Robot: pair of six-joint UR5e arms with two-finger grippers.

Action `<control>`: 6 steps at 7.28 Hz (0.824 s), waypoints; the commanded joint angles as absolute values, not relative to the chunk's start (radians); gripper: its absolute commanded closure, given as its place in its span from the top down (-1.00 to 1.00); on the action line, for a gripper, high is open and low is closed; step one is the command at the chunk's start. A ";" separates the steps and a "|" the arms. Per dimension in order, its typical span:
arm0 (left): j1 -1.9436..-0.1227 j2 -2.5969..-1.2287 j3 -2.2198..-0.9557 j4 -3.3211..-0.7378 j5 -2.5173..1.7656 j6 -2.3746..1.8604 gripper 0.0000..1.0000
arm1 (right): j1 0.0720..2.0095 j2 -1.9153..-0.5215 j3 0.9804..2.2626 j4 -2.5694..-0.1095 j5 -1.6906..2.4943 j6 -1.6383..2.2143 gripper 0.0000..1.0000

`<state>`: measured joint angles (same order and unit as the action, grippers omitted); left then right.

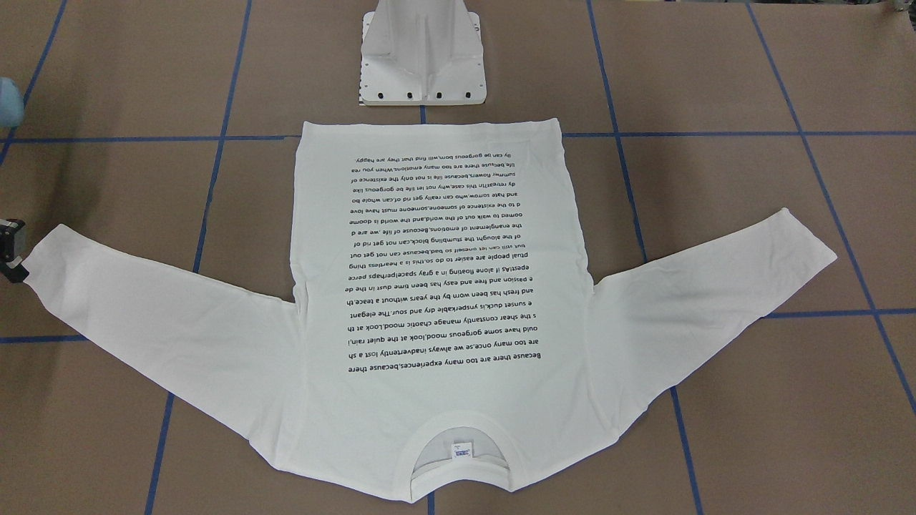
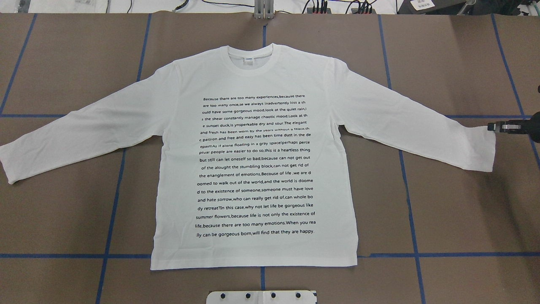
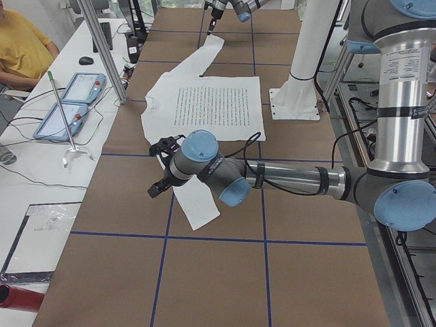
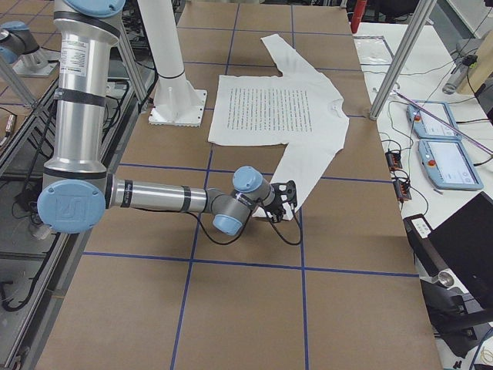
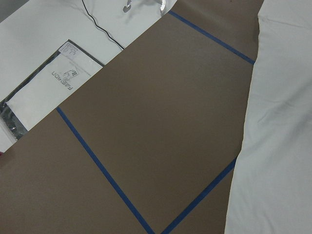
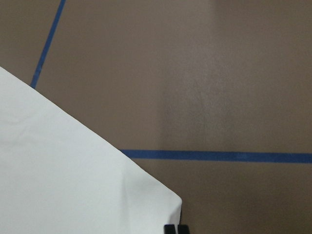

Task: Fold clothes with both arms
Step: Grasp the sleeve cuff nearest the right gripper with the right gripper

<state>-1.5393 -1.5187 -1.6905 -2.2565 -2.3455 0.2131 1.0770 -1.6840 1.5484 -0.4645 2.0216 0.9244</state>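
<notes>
Shirt (image 2: 253, 169) flat at centre of table (image 2: 63, 63), print up, sleeves spread | right gripper (image 2: 490, 126) pinched together at cuff (image 2: 485, 145), hold unconfirmed | left gripper (image 3: 158, 169): cannot tell | risk: thin pinch slipping, sleeve dragging askew

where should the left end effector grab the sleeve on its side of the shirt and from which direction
The cuff, coming in low from the table's left end, along the sleeve. The shirt lies flat with that sleeve stretched outward, so the cuff is its free outer edge to pinch.
</notes>
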 commanded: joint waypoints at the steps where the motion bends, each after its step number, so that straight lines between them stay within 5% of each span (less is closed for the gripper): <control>1: -1.539 -1.519 -1.690 -2.256 -2.345 0.213 0.99 | 1.094 -1.626 1.702 -0.721 1.991 0.925 -1.00; 6: -1.539 -1.513 -1.687 -2.264 -2.344 0.212 0.99 | 0.939 -1.138 1.775 -1.421 1.742 1.072 -1.00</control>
